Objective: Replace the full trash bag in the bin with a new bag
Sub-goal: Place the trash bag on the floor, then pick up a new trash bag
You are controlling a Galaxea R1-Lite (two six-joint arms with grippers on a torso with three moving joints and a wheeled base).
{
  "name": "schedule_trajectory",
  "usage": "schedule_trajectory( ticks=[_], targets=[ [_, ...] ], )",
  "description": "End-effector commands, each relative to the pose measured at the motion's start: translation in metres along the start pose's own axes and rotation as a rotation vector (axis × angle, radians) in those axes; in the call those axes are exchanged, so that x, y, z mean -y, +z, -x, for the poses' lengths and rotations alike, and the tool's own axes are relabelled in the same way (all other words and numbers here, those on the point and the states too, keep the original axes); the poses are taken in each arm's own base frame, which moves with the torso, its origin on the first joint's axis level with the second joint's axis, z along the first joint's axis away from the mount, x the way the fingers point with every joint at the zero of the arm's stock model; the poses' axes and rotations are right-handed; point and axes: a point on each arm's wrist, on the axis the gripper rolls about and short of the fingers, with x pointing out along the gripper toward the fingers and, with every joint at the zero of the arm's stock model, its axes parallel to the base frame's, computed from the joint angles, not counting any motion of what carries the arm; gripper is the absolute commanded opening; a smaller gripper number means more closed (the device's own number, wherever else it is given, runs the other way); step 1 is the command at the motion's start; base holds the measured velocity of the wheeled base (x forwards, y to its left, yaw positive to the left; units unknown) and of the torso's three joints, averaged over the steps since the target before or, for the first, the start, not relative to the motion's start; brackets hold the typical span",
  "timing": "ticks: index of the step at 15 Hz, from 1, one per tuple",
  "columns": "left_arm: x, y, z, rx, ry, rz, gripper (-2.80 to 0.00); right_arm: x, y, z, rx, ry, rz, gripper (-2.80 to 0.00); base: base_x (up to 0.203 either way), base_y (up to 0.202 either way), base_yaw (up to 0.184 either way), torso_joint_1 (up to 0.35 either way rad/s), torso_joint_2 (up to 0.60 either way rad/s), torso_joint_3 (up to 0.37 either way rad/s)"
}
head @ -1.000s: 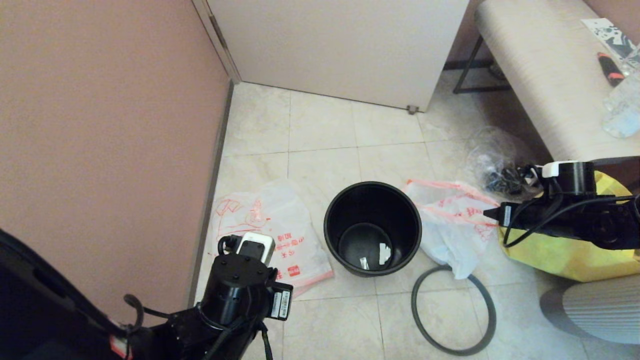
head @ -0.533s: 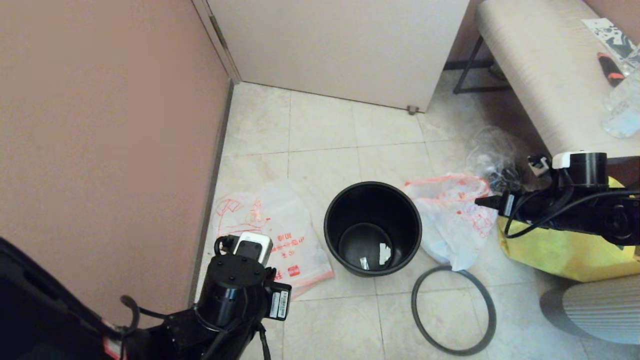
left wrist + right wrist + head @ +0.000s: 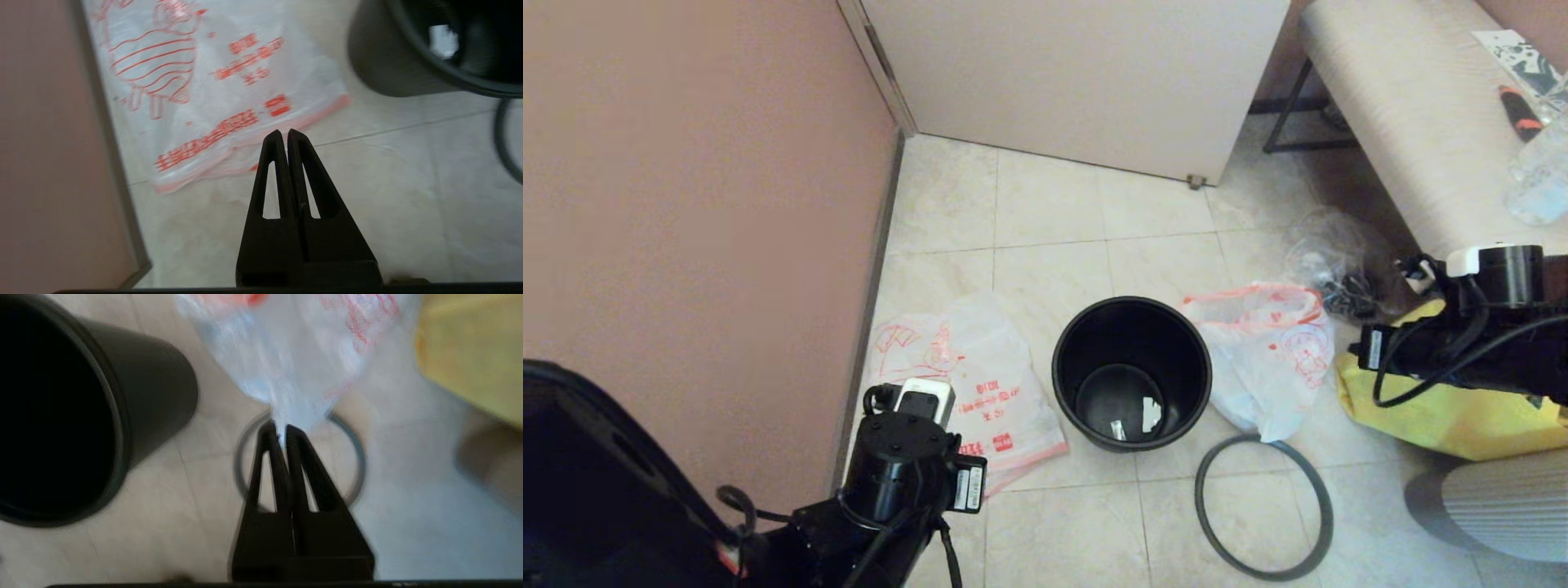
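Observation:
The black bin (image 3: 1131,371) stands open on the tiles, with only white scraps at its bottom. Left of it, by the wall, the new bag (image 3: 956,376) lies flat, striped cartoon print up. The full trash bag (image 3: 1266,359) with orange-red handles sits against the bin's right side. My left gripper (image 3: 284,132) hangs shut and empty above the new bag's (image 3: 212,81) near edge. Held high to the right of the full bag (image 3: 294,355), my right gripper (image 3: 280,430) is shut with nothing in it. The bin (image 3: 81,416) shows in that view too.
A thin dark grey hoop (image 3: 1262,506) lies on the floor in front of the full bag. A yellow tote (image 3: 1445,408) and a clear bag of dark items (image 3: 1339,261) sit at the right by a bench (image 3: 1405,122). The pink wall (image 3: 686,245) closes the left.
My right arm has drawn back to the right, away from the full bag, whose top has slackened and settled. The left arm has shifted slightly left, toward the wall.

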Motion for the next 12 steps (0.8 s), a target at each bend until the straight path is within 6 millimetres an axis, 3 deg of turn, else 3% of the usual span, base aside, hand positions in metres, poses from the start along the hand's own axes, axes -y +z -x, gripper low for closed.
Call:
schedule_trajectory(
  ticks=[1, 7, 10, 12],
  targets=[
    [-0.007, -0.001, -0.006, -0.008, 0.037, 0.012, -2.80, -0.010, 0.004, 0.027, 0.044, 0.007, 0.016, -2.80, 0.000, 0.000, 0.000, 0.000, 0.00, 0.000],
    [-0.033, -0.008, -0.044, -0.072, 0.206, 0.028, -2.80, -0.036, -0.028, 0.071, 0.052, -0.098, 0.138, -2.80, 0.000, 0.000, 0.000, 0.000, 0.00, 0.000],
    [-0.044, -0.015, -0.064, -0.112, 0.266, 0.038, -2.80, -0.031, -0.042, 0.100, 0.076, -0.138, 0.184, -2.80, 0.000, 0.000, 0.000, 0.000, 0.00, 0.000],
    [-0.052, -0.014, -0.079, -0.119, 0.306, 0.052, -2.80, -0.024, -0.050, 0.118, 0.113, -0.267, 0.200, -2.80, 0.000, 0.000, 0.000, 0.000, 0.00, 0.000]
  ],
)
